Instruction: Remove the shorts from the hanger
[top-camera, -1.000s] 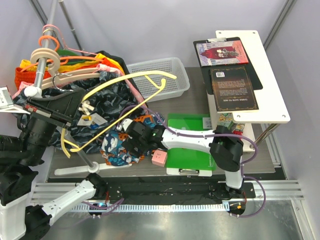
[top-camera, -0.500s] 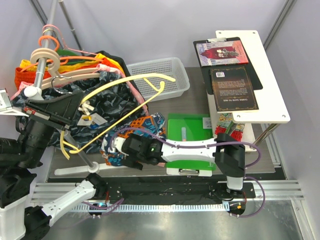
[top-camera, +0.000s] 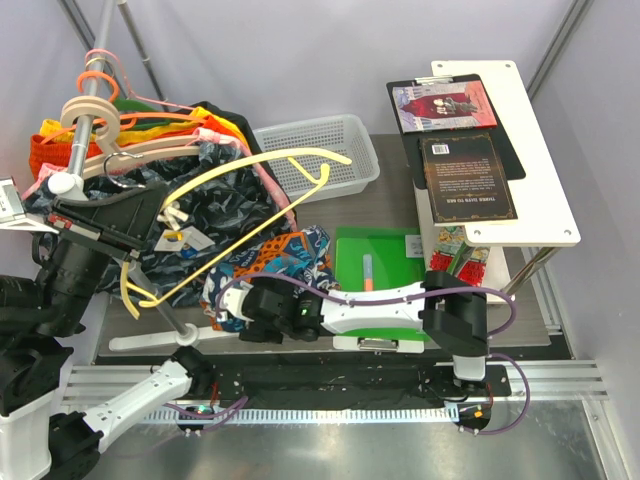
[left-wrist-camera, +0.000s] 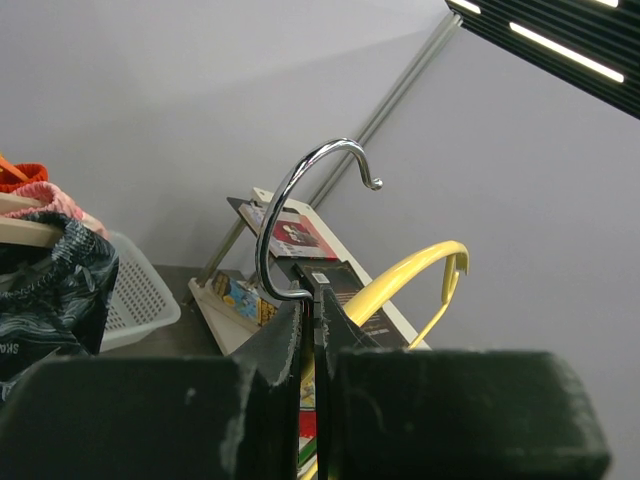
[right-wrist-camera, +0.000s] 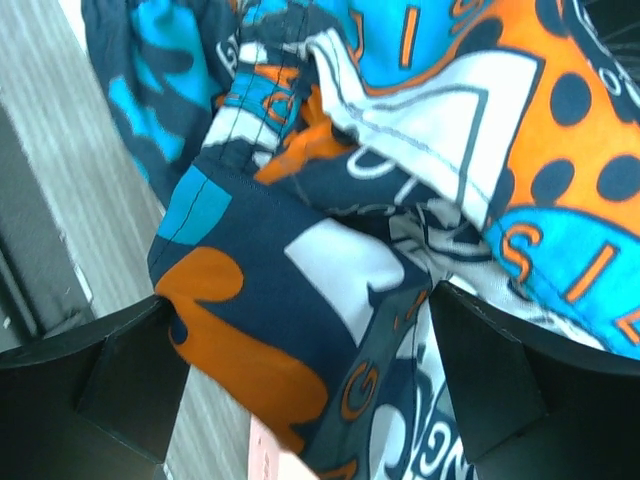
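The printed shorts (top-camera: 292, 252) lie in a heap on the table, below the pale yellow hanger (top-camera: 262, 162). My left gripper (top-camera: 140, 215) holds the hanger up in the air at the left. In the left wrist view this gripper (left-wrist-camera: 312, 300) is shut on the foot of the hanger's metal hook (left-wrist-camera: 290, 205), with a yellow arm (left-wrist-camera: 410, 275) beyond it. My right gripper (top-camera: 255, 310) is low over the near side of the shorts. In the right wrist view it (right-wrist-camera: 310, 380) is wide open, with a fold of the shorts (right-wrist-camera: 300, 290) lying between the fingers (right-wrist-camera: 120, 370).
A clothes rail at the left carries beige and pink-orange hangers (top-camera: 110, 120) with an orange garment and a dark navy leaf-print garment (top-camera: 225, 200). A white basket (top-camera: 325, 145) stands behind. A green board (top-camera: 385, 275) lies to the right, beside a white shelf with books (top-camera: 470, 160).
My right gripper has moved left and nearer, onto the shorts' near side, and now covers a small pink thing. More of the shorts shows behind it. The hanger held still.
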